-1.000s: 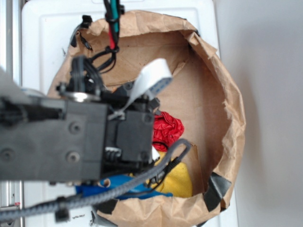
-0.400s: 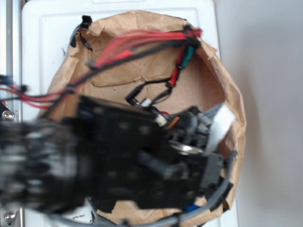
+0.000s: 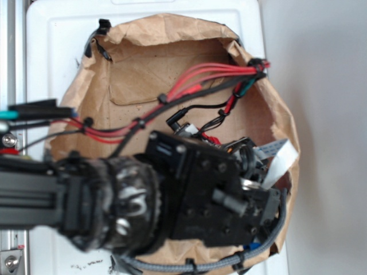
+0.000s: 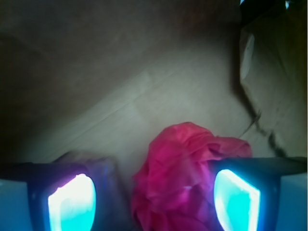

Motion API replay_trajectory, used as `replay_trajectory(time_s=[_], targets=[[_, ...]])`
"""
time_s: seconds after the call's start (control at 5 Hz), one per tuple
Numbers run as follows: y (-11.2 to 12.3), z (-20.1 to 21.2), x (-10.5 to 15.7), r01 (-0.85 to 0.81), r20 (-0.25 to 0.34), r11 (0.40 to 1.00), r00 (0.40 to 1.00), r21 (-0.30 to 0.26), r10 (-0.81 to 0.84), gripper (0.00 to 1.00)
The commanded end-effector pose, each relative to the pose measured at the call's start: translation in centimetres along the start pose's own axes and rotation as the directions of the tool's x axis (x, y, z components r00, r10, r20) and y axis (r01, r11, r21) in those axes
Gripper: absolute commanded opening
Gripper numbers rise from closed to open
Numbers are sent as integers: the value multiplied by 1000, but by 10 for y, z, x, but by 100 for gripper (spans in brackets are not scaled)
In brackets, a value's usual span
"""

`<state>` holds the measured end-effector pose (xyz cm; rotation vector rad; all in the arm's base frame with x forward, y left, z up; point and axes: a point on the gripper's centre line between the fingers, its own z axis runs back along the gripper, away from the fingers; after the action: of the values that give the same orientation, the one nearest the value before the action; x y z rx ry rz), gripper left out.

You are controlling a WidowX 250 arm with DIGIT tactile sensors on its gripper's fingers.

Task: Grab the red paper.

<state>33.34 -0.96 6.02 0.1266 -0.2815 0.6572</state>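
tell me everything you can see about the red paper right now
The red paper is a crumpled wad, bright red to pinkish in the wrist view, with deep folds and wrinkles. It lies on the brown paper floor of the bag. In the wrist view it sits between the two glowing fingers of the open hand, nearer the one on the right of the picture; contact cannot be told. Its lower edge runs out of frame. In the exterior view the arm hides all but a red sliver.

black robot arm (image 3: pixel 195 195) inside brown paper bag (image 3: pixel 172 63), red wires (image 3: pixel 195 80) above
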Motion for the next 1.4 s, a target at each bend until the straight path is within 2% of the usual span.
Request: replay_trajectory(time_s=[0.0, 0.6, 0.8, 1.2], targets=[[9, 16, 11, -18, 69, 1000, 997, -2, 18, 0], [11, 19, 16, -38, 80, 999, 996, -7, 38, 0], [16, 33, 20, -47, 74, 997, 996, -55, 51, 0], [52, 103, 40, -87, -7, 964, 996, -250, 88, 0]])
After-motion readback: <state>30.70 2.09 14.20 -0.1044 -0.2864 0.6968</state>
